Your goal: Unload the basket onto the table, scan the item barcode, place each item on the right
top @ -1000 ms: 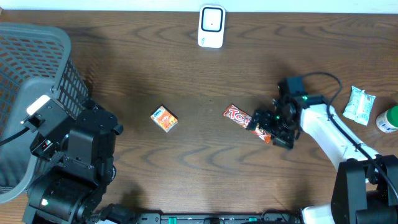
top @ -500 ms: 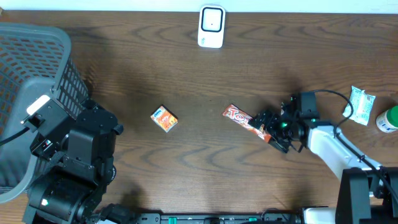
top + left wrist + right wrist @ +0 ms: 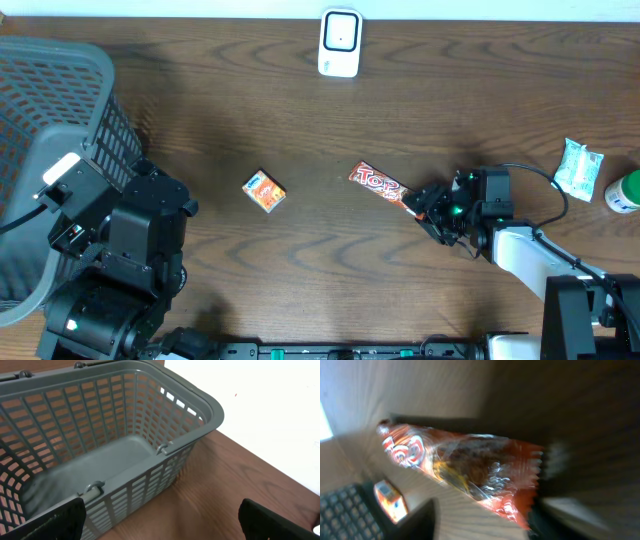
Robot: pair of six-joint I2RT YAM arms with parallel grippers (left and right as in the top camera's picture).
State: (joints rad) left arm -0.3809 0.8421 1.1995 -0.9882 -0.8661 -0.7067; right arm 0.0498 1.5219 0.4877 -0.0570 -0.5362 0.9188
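Candy bar (image 3: pixel 377 183) in glossy crinkled film (quite reflective), table (image 3: pixel 300 110) matt wood-grain, basket (image 3: pixel 210 407) matt plastic.

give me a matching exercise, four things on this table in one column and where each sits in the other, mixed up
1 candy bar
2 small orange box
3 grey basket
4 white scanner

a far edge, middle
b left end of the table
c one end at the right gripper
d between basket and candy bar

Pairs: 1-c, 2-d, 3-b, 4-a
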